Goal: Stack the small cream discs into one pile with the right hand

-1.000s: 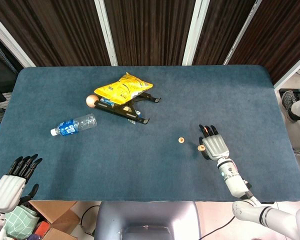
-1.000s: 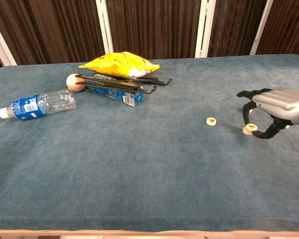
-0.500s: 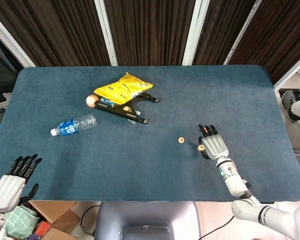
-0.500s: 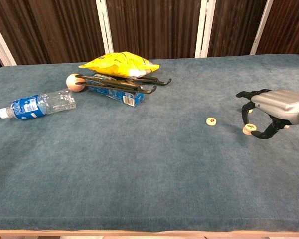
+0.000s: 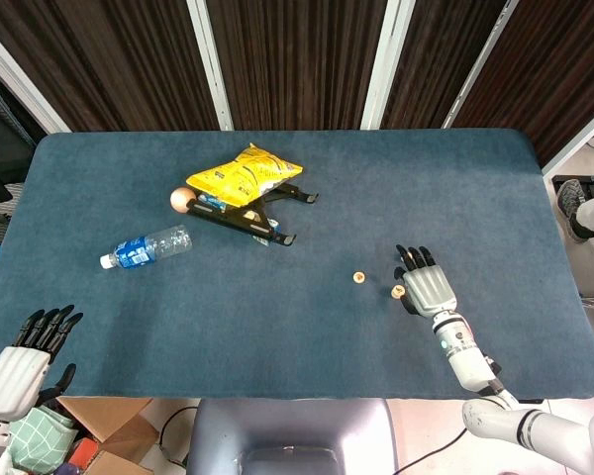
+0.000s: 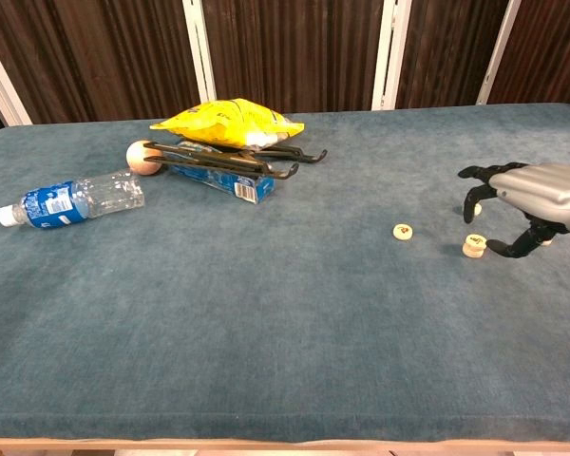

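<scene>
A single cream disc [image 6: 402, 231] lies alone on the worktop [image 6: 266, 313]. Just beside it to the right, a short pile of discs [image 6: 473, 245] has been let go: the right hand [image 6: 527, 195] is still low beside it, fingers apart, holding nothing. Several discs are judged left to stack.

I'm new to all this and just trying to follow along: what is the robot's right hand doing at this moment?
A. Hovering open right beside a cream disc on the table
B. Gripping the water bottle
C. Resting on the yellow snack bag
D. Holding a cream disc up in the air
A: the right hand is open with nothing in it, and the nearest cream disc sits on the table just beside its fingers.
</scene>
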Controlling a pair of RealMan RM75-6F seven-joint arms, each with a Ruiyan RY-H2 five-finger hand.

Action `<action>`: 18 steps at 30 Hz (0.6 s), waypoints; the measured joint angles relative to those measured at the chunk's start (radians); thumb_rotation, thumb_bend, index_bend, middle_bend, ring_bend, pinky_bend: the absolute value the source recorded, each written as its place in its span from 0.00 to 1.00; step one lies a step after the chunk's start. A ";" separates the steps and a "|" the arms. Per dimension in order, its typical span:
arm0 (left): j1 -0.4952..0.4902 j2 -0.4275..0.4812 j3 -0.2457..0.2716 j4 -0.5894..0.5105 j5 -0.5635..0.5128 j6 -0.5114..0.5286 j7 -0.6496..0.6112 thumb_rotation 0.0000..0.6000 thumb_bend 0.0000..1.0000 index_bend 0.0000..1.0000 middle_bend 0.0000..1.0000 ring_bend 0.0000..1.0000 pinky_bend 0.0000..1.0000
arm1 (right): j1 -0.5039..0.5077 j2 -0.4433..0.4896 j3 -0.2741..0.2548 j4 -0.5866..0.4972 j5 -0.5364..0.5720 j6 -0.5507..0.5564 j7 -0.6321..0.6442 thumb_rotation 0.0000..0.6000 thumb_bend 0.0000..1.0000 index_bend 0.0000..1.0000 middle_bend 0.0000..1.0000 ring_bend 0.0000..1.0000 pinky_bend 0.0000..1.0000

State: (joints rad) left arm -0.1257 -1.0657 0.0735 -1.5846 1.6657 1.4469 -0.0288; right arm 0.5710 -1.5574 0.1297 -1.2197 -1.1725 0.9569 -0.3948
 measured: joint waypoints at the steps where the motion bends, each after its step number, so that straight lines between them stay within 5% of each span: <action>1: 0.000 0.000 0.000 -0.001 0.000 0.000 0.000 1.00 0.47 0.00 0.00 0.00 0.04 | -0.006 0.007 -0.001 -0.005 -0.005 0.010 0.006 1.00 0.48 0.44 0.04 0.00 0.00; 8: 0.001 -0.002 0.002 0.003 0.005 0.002 0.000 1.00 0.47 0.00 0.00 0.00 0.04 | -0.037 0.048 -0.013 0.023 -0.014 0.028 0.053 1.00 0.47 0.45 0.04 0.00 0.00; 18: -0.001 -0.006 -0.001 0.002 -0.004 -0.005 0.012 1.00 0.47 0.00 0.00 0.00 0.04 | -0.020 -0.008 -0.009 0.206 0.026 -0.070 0.098 1.00 0.47 0.51 0.04 0.00 0.00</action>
State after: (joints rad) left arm -0.1266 -1.0716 0.0722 -1.5825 1.6619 1.4420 -0.0171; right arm 0.5513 -1.5652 0.1210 -1.0139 -1.1468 0.8868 -0.2971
